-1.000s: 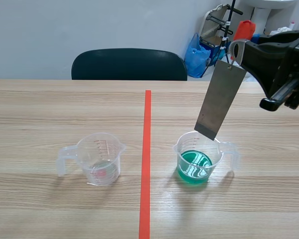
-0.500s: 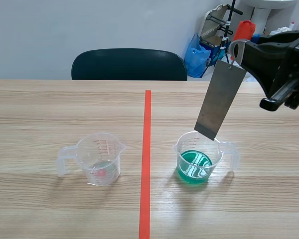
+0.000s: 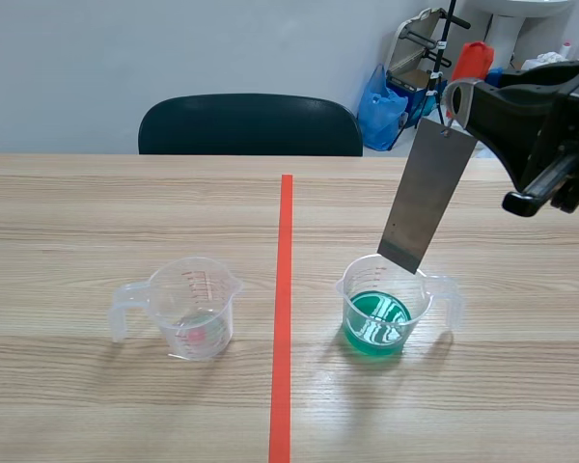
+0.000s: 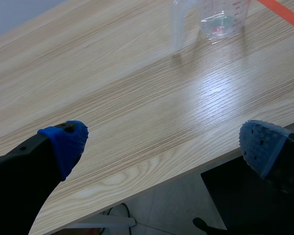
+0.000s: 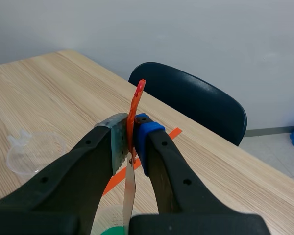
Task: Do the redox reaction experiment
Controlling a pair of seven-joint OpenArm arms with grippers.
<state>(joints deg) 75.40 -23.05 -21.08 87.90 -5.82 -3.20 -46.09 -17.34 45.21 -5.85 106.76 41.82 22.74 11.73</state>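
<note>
Right gripper point(image 5: 131, 134): blue dotted pads clamped on orange-red holder above metal strip point(image 3: 427, 193). Strip: flat, grey, matte, long rectangle, hanging tilted, lower edge over far rim of green beaker point(image 3: 386, 304), not dipped in liquid. Beaker: clear plastic, round, side handle, spout, green liquid at bottom. Second beaker point(image 3: 193, 309): same shape, nearly empty, red markings, across orange-red tape line point(image 3: 285, 289). Left gripper point(image 4: 164, 143): fingers spread wide, nothing between, over edge of wood-grain table point(image 3: 125, 212). Count: one strip, two beakers.
</note>
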